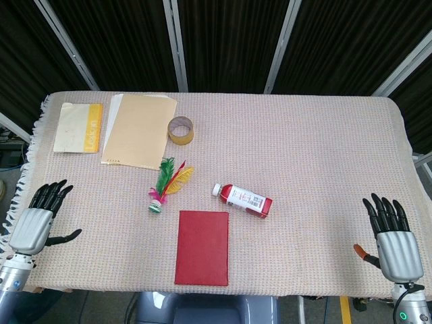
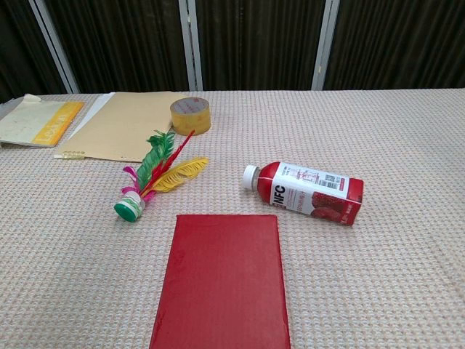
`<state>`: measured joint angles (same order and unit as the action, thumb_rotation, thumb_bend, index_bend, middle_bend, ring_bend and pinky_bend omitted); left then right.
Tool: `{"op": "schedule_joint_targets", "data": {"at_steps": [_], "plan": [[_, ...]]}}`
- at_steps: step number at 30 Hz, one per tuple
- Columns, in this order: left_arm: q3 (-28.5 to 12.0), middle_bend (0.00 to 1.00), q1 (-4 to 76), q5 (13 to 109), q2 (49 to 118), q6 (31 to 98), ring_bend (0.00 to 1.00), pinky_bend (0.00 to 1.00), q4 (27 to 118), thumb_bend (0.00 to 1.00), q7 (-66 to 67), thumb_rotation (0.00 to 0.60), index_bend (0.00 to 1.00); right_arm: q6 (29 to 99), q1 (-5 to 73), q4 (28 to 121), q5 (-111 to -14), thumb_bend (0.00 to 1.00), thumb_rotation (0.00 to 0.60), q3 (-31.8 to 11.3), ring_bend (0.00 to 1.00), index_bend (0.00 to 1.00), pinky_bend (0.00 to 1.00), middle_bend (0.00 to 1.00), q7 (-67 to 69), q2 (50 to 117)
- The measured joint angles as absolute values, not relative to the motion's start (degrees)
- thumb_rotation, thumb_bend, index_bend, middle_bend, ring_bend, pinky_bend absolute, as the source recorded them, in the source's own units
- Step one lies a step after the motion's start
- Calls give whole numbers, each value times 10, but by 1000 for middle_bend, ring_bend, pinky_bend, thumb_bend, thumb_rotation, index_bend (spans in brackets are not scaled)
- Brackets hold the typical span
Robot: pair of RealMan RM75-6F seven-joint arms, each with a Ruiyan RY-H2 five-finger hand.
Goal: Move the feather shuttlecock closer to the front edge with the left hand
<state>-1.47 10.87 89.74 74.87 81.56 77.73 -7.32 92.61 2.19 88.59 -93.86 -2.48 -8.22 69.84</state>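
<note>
Feather shuttlecock [image 1: 165, 185] — well right of left hand [image 1: 39, 219]

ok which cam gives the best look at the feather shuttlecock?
Chest view. The feather shuttlecock is large there, lying on its side: green base toward the camera, green, red, yellow and pink feathers fanned toward the tape roll. Head view shows it small from above, good only for its place on the table.
</note>
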Motion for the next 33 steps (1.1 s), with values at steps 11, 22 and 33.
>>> {"op": "schedule_joint_targets", "data": {"at_steps": [11, 22, 33], "plan": [[-83, 0, 121, 796, 858, 800, 0, 0, 732, 172, -122, 519, 237, 904, 34, 885, -978, 0, 600, 1, 0, 0, 0, 0, -47, 692], [-105, 0, 159, 746, 916, 751, 0, 0, 777, 178, -21, 520, 350, 908, 38, 882, -992, 0, 600, 8, 0, 0, 0, 0, -27, 685], [-149, 0, 205, 663, 1013, 713, 0, 0, 788, 181, 39, 523, 393, 906, 39, 882, -996, 0, 600, 11, 0, 0, 0, 0, -27, 685]]}}
